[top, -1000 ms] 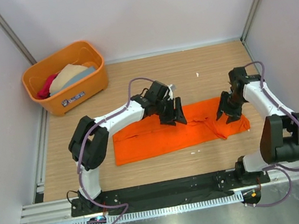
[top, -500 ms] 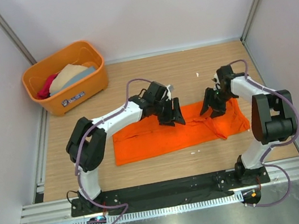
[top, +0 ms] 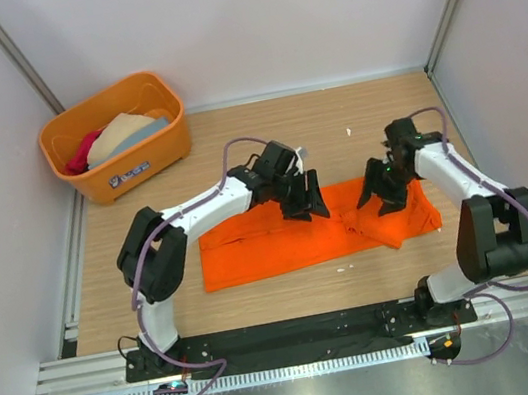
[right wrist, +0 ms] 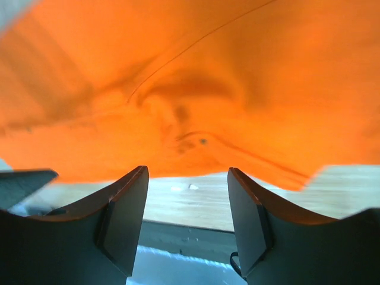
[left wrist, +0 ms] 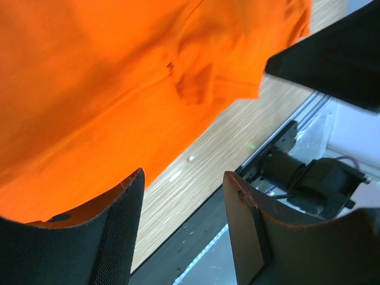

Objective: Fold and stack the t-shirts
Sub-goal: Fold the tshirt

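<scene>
From above, the orange t-shirt [top: 281,240] lies as a long half-folded strip mid-bench, and the other t-shirts [top: 121,132] sit in the tub [top: 100,187] at the far left corner, so I judge most of the task is left. The left wrist view shows the left gripper [left wrist: 181,184] wide and empty over the cloth. The right wrist view shows the right gripper [right wrist: 187,178] wide too, probably just above the rumpled end.
</scene>
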Controlling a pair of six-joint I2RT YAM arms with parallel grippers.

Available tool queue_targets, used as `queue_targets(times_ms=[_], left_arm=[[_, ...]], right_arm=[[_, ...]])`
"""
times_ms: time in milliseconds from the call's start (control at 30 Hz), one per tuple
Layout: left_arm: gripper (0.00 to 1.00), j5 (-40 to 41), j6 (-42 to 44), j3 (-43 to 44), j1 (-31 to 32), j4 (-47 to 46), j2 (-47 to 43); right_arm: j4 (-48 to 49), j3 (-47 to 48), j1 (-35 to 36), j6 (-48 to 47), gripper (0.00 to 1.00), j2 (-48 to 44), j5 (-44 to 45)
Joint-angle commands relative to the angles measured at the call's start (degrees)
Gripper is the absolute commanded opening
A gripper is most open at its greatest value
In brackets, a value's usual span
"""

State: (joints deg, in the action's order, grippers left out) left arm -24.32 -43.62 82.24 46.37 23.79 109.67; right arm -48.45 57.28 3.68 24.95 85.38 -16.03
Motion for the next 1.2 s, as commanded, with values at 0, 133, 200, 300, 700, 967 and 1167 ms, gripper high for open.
queue_targets(times_ms=[0, 133, 200, 300, 700, 967, 1167], left_arm=[[0.57, -3.3, -2.6, 6.7, 2.0, -1.3, 3.8], [0.53, -6.0, -10.2, 11.4, 4.0, -3.4, 12.5], [0.48, -7.1, -16.4, 12.9, 4.3, -6.0, 15.1], [0.47, -6.6, -21.3, 13.3, 4.3, -7.4, 17.5], [0.46, -4.9, -23.2, 9.2, 4.9, -10.0, 16.6], [0.45, -5.0, -23.2, 8.8, 4.8, -10.3, 16.7], [0.46, -5.4, -23.9, 9.3, 4.9, -10.7, 17.9]], right_arm=[[-5.8, 3.0, -7.5, 1.9, 0.62, -4.1, 7.2], [-6.7, -2.8, -13.3, 4.8, 0.55, -7.1, 6.6], [-6.2, -7.5, -15.3, 7.5, 0.50, -9.3, 7.4], [-5.7, -12.0, -16.5, 9.9, 0.49, -10.6, 7.5], [3.4, -20.4, -17.7, 11.7, 0.47, -13.5, 9.2], [8.6, -24.1, -17.9, 13.4, 0.36, -13.8, 7.3], [9.1, -24.1, -18.1, 13.5, 0.29, -15.0, 8.0]])
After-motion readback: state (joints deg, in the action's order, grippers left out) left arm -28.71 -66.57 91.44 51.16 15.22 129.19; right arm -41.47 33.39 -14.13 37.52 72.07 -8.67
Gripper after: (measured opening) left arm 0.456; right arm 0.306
